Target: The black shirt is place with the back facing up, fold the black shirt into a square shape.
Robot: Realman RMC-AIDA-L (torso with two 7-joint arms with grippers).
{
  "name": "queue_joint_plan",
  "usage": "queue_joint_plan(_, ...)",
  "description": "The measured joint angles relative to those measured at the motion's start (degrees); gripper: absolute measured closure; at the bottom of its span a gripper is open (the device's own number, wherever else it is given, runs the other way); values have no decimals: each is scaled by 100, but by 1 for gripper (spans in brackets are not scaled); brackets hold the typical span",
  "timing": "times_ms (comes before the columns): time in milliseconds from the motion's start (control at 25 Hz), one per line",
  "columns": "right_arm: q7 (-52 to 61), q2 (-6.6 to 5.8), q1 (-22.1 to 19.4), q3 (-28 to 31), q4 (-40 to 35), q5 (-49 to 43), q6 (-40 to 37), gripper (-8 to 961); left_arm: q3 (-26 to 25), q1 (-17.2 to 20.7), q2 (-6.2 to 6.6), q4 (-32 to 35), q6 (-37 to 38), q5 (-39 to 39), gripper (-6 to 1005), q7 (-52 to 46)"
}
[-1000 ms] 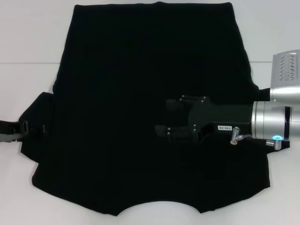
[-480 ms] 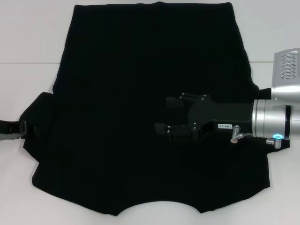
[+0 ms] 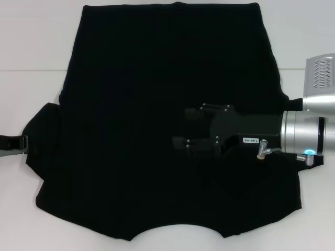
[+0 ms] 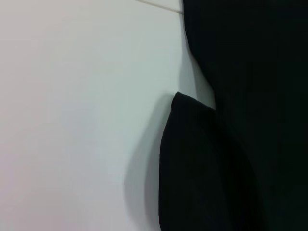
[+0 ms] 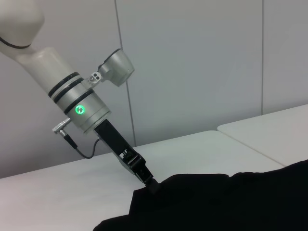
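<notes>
black shirt point(image 3: 157, 120) lies spread flat on the white surface point(image 3: 31, 47), filling most of the head view, plain side up. right claw point(image 3: 184, 128) hovers over the shirt's 4 o'clock area, fingers point(image 3: 194, 113) spread apart, nothing held. left claw point(image 5: 150, 185) sits at the sleeve edge at 9 o'clock, touching the cloth; can't tell if it's gripping.

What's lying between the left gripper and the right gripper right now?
Head view: only the black shirt spreads across that stretch, from the left gripper at its sleeve to the right gripper over its middle.
</notes>
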Motion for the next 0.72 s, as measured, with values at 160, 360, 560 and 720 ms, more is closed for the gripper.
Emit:
queue_joint_plan(160, 0, 9, 0, 0, 24, 68, 10, 75, -18, 61, 10, 94, -40, 6, 994, 46)
queue_joint_plan(360, 0, 15, 0, 0, 49, 223, 15, 75, -148, 213, 17, 289, -100, 7, 985, 131)
queue_joint_plan(560, 0, 33, 4, 0, 54, 357, 42, 75, -519, 258, 66, 366, -76, 7, 976, 304)
queue_joint_plan(720, 0, 47, 43, -6, 73, 364, 58, 75, -592, 293, 72, 397, -80, 6, 969, 354)
